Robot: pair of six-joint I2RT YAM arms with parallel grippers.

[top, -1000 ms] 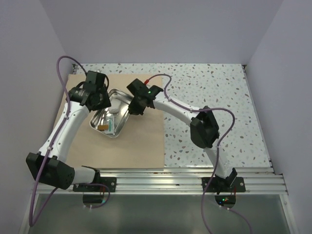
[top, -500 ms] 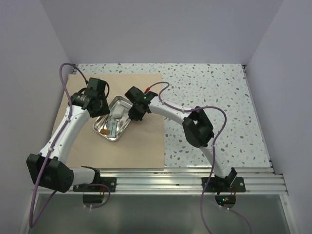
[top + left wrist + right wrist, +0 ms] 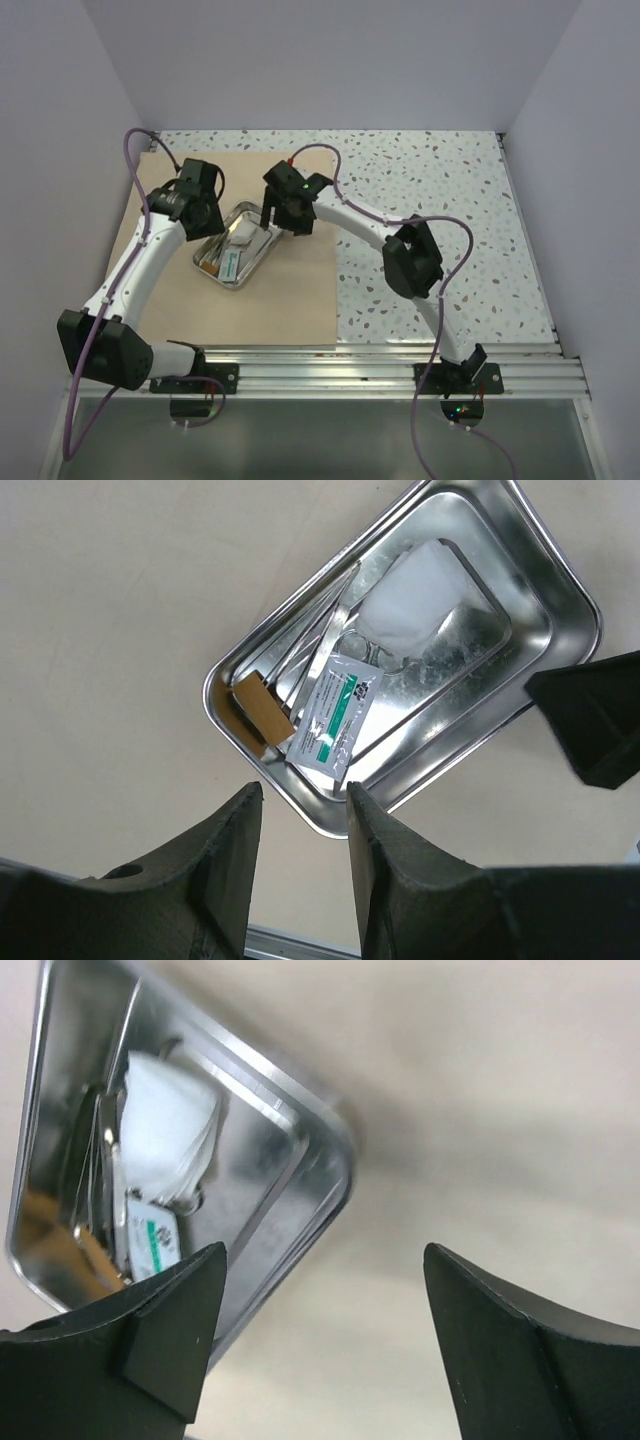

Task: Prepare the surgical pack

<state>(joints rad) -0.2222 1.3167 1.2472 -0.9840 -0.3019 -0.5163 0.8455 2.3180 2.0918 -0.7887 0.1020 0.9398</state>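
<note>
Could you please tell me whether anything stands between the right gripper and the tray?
Nothing visible does. The right gripper is open right at the tray corner, and only the tray's rim and bare wrap show between its fingers.

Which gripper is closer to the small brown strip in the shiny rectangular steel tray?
Left. The left gripper hovers by the corner of the shiny steel tray holding the small brown strip; the right gripper is at the opposite end.
</note>
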